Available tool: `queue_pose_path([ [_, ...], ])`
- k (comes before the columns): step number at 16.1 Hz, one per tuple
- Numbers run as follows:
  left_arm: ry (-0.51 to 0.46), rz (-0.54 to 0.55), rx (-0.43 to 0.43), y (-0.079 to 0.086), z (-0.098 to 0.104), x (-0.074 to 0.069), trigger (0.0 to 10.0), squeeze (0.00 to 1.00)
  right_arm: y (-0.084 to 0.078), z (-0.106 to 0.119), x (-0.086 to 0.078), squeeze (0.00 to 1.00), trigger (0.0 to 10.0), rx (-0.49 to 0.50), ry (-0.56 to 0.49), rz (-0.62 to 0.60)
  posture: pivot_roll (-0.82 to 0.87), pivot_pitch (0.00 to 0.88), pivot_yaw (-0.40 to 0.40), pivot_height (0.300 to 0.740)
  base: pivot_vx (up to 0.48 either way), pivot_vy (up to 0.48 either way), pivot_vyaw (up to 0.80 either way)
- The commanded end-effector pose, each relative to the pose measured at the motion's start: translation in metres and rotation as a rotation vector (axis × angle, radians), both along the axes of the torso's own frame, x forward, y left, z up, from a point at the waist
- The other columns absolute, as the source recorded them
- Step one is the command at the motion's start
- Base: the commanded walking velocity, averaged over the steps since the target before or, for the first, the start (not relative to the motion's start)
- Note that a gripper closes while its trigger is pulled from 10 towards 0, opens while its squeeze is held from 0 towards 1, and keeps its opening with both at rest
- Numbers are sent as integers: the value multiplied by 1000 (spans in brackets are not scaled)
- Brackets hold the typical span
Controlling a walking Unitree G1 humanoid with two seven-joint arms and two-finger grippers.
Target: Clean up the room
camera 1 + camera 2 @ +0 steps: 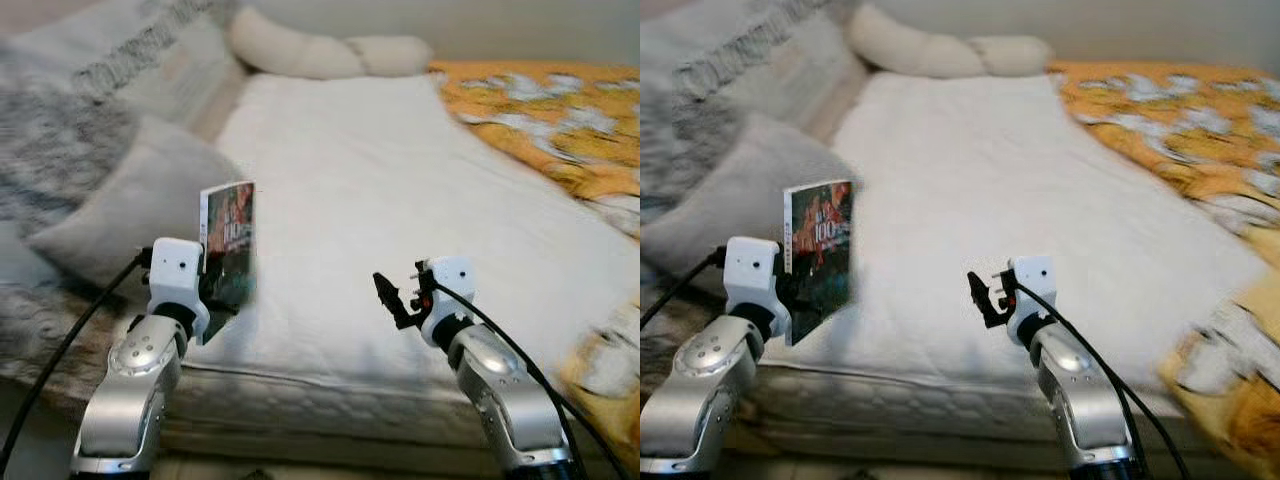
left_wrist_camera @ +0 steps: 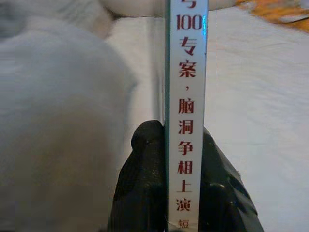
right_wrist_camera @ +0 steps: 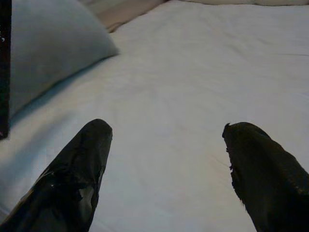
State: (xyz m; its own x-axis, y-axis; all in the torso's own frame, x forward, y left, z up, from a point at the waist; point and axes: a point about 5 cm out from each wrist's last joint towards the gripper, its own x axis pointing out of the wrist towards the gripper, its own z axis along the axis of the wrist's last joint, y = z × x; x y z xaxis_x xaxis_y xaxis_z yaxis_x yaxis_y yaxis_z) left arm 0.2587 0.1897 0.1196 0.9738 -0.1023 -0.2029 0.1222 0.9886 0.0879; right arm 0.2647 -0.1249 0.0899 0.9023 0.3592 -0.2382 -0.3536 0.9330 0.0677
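Observation:
A thin book (image 1: 228, 240) with a dark green and red cover stands upright in my left gripper (image 1: 215, 290), which is shut on its spine edge, above the near left edge of the white bed (image 1: 380, 200). In the left wrist view the book's white spine (image 2: 186, 96) with red characters sits clamped between the two black fingers (image 2: 145, 183). My right gripper (image 1: 392, 298) hovers open over the bed's near edge, to the right of the book. In the right wrist view its fingers (image 3: 72, 179) stand wide apart over bare sheet.
A grey pillow (image 1: 130, 210) lies left of the book, with a patterned grey pillow (image 1: 60, 140) behind it. A cream bolster (image 1: 320, 50) lies at the head of the bed. An orange patterned quilt (image 1: 560, 120) covers the right side.

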Motion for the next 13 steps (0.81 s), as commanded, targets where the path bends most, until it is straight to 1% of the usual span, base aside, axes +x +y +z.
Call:
queue_pose_path([
  [1, -46, -2, 4, 1, 10, 1, 10000, 0, 3, 6, 0, 0, 10000, 1, -22, 16, -10, 0, 20, 740, 368, 0, 0],
  [8, -41, -12, 10, 1, 10, 1, 10000, 0, 4, 5, -1, 0, 10000, -13, -22, 17, -12, 0, 29, 740, 355, 0, 0],
  [9, -30, -35, -15, -2, 9, 2, 10000, 0, 3, 5, -1, 0, 10000, -17, -20, 18, -14, 0, 31, 740, 0, 0, 0],
  [10, -14, -73, -19, -5, 8, 3, 10000, 0, 3, 5, -1, 0, 10000, -19, -19, 18, -16, 0, 32, 740, 0, 0, 0],
  [11, 14, -201, -36, -17, 6, 5, 10000, 0, 1, 6, -2, 0, 10000, -20, -17, 25, -18, 0, 33, 740, 0, 0, 0],
  [12, 18, -237, -40, -20, 6, 6, 10000, 0, 1, 7, -2, 0, 10000, -18, -16, 27, -21, 0, 35, 740, 0, 0, 0],
  [13, 33, -307, -58, -26, 6, 11, 10000, 0, -1, 9, -2, 0, 10000, -8, -17, 27, -26, 0, 37, 740, 0, 0, 0],
])
